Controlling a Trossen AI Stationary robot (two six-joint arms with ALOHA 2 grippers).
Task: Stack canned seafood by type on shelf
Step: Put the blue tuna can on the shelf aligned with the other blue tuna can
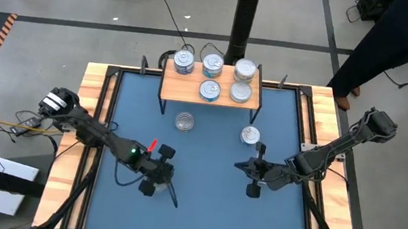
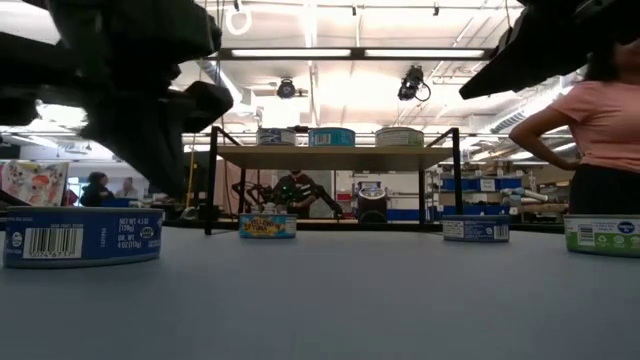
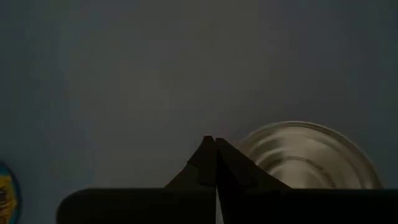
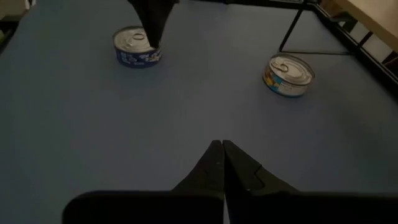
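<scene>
The shelf (image 1: 211, 84), a light-wood board on black legs, stands at the mat's far side with several tins of canned seafood on top (image 1: 212, 66). Two tins lie on the blue mat before it (image 1: 185, 121) (image 1: 250, 136). My left gripper (image 1: 166, 173) is shut and points steeply down just beside a silver-topped, blue-sided tin (image 3: 308, 155) (image 4: 137, 46), which the arm hides in the high view. My right gripper (image 1: 238, 165) (image 4: 222, 144) is shut, hangs above bare mat at the centre right and holds nothing. My left gripper's shut fingertips (image 3: 216, 146) stand right at the rim of the blue-sided tin (image 3: 249, 146), coming from above at a slant. The tin sits flat on the mat. I cannot tell whether the fingers touch it.
The low view shows the blue tin close at the left (image 2: 80, 235), a yellow-labelled tin (image 2: 267, 225), another blue one (image 2: 475, 228) and a green one (image 2: 603, 235) on the mat. A person (image 2: 600, 130) stands beyond the table's right side. Black rails (image 1: 96, 79) edge the mat.
</scene>
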